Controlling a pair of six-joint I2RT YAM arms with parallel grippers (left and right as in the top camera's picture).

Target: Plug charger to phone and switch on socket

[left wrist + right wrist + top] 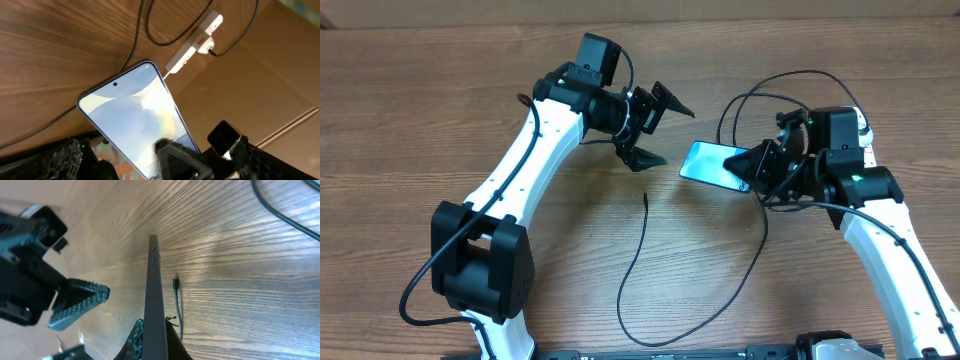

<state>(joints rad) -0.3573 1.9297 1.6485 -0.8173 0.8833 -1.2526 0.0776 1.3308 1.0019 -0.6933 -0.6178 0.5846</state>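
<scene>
My right gripper is shut on the right end of the phone and holds it, lit cyan screen up, well above the table. In the right wrist view the phone shows edge-on between my fingers. My left gripper is open and empty just left of the phone, which shows in the lower middle of the left wrist view. The charger's connector tip lies loose on the table below the phone, also seen in the right wrist view. The socket lies behind my right arm, mostly hidden in the overhead view.
The black charger cable curves toward the table's front edge and back up to the socket. More black cable loops behind the phone. A brown cardboard wall stands beyond the socket.
</scene>
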